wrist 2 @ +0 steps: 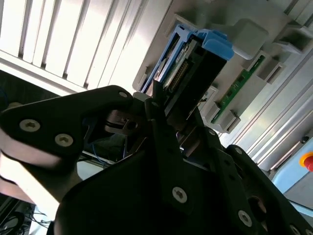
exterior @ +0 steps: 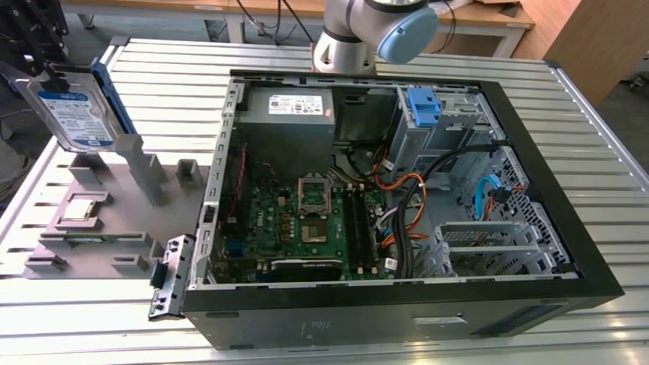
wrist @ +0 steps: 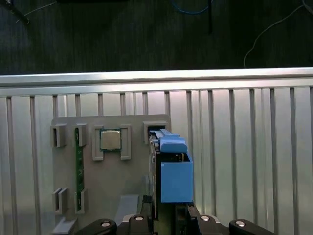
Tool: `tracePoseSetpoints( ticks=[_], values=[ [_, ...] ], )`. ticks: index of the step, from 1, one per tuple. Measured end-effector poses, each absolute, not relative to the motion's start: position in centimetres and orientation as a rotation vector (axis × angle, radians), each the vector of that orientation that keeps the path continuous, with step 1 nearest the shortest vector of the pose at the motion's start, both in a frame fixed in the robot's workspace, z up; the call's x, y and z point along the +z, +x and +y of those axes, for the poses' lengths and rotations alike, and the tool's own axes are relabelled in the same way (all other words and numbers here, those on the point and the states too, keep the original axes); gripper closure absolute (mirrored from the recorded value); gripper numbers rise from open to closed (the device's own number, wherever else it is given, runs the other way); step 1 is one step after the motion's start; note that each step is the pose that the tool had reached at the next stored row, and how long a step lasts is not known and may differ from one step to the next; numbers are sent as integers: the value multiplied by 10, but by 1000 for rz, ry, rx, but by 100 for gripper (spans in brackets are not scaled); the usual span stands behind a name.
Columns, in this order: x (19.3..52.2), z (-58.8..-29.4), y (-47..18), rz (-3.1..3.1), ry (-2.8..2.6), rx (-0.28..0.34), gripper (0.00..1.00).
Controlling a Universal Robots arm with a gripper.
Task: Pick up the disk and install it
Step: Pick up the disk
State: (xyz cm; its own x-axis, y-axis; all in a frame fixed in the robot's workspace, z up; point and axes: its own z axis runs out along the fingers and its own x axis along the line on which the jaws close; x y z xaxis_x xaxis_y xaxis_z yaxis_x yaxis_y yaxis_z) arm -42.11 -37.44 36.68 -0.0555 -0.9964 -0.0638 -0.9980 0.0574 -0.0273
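Observation:
The disk (exterior: pixel 73 112), a silver drive with a blue-and-white label in a bright blue carrier, stands upright on edge at the exterior view's far left. My gripper (exterior: pixel 56 70) is shut on its upper part, the black fingers coming down from above. The disk's lower edge is right at the top of a grey upright holder (exterior: pixel 87 163) on the grey fixture plate (exterior: pixel 121 228); I cannot tell whether it is clear of the slot. In both wrist views the disk (wrist 2: pixel 193 73) (wrist: pixel 174 169) appears edge-on, clamped between the black fingers (wrist 2: pixel 154 105) of my gripper (wrist: pixel 166 215).
The open computer case (exterior: pixel 568 251) lies at the exterior view's right, with a motherboard (exterior: pixel 304 220), a grey power-supply box (exterior: pixel 294 105) and a drive bay with a blue bracket (exterior: pixel 424 106). The fixture plate also carries a processor chip (wrist: pixel 110 140) and a green memory stick (wrist: pixel 77 161). The arm's base (exterior: pixel 350 34) stands behind the case.

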Motion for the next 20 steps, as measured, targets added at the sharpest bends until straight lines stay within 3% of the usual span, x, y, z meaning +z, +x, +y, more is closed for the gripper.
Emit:
tracePoseSetpoints(
  ticks=[20],
  values=[
    [381,-374,-421,2236,-2113,37,65]
  ],
)
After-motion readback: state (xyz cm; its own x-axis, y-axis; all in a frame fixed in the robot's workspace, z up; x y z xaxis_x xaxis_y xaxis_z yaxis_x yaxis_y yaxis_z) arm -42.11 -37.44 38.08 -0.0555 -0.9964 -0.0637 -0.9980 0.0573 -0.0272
